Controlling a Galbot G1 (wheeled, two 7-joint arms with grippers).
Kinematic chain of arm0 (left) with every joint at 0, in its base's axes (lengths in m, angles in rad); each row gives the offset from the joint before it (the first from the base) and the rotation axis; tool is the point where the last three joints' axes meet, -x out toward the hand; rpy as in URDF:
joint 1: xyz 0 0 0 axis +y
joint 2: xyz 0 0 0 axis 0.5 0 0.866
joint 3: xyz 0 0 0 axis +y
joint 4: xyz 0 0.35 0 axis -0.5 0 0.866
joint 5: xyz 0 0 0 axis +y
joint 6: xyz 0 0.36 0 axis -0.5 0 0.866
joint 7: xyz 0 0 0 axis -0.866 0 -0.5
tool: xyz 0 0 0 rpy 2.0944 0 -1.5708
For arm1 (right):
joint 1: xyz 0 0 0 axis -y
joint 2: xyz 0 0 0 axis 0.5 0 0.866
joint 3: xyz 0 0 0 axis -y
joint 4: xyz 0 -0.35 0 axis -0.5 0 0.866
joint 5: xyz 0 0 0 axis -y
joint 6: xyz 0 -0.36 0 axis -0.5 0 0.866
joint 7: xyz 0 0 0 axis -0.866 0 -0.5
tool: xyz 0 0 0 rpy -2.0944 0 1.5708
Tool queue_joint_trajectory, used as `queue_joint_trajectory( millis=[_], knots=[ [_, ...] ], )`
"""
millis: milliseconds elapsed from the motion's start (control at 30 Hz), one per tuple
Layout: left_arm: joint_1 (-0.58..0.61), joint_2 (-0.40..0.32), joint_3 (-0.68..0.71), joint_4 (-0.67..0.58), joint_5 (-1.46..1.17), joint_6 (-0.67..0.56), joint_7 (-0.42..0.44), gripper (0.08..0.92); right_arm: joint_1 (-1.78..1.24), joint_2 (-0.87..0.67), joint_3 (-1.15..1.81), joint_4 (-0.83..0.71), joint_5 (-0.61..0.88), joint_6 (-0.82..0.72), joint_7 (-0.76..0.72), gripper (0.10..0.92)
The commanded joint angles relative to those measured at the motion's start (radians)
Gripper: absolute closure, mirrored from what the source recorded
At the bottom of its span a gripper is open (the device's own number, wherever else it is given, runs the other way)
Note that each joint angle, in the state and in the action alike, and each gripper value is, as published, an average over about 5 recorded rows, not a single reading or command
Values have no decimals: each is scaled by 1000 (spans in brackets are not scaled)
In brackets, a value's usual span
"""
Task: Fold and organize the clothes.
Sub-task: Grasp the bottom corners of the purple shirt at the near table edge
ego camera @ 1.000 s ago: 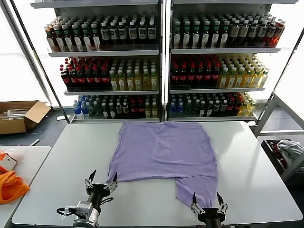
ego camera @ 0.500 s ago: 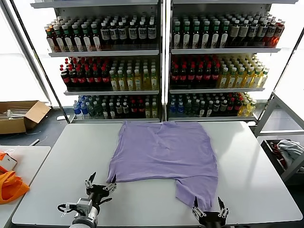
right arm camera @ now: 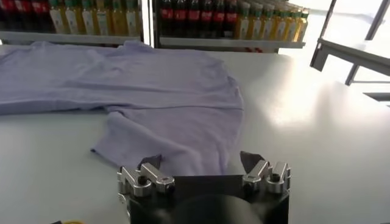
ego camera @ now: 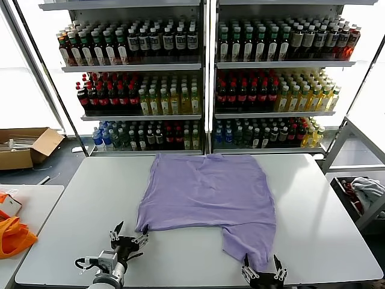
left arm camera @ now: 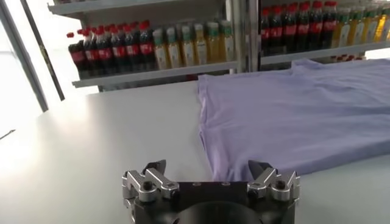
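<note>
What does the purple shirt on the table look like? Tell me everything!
The purple T-shirt is plain lavender, soft-looking cloth with light wrinkles. It lies flat on the white table, partly folded, with one flap hanging toward the near edge. No print shows. The open left end effector sits at its near left corner, the open right end effector at the flap. Neither holds it.

**No readable text in view**

Nothing written can be made out. The bottles on the shelves carry labels, but these are too small to read. The lavender T-shirt on the table shows only plain fabric, with no print, brand or number visible.
</note>
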Motion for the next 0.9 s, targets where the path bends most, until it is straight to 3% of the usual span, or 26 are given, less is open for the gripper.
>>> queue_joint_trajectory(
  millis=[33, 167, 900],
  knots=[
    [11, 6, 21, 3, -31, 14, 3, 177, 0, 2, 0, -9, 5, 0, -1, 208],
    [25, 8, 41, -14, -60, 31, 5, 243, 1, 3, -3, -23, 5, 2, -2, 284],
    [15, 0, 76, -16, -32, 42, 5, 873, 13, 9, -15, -9, 4, 16, -16, 890]
  ],
)
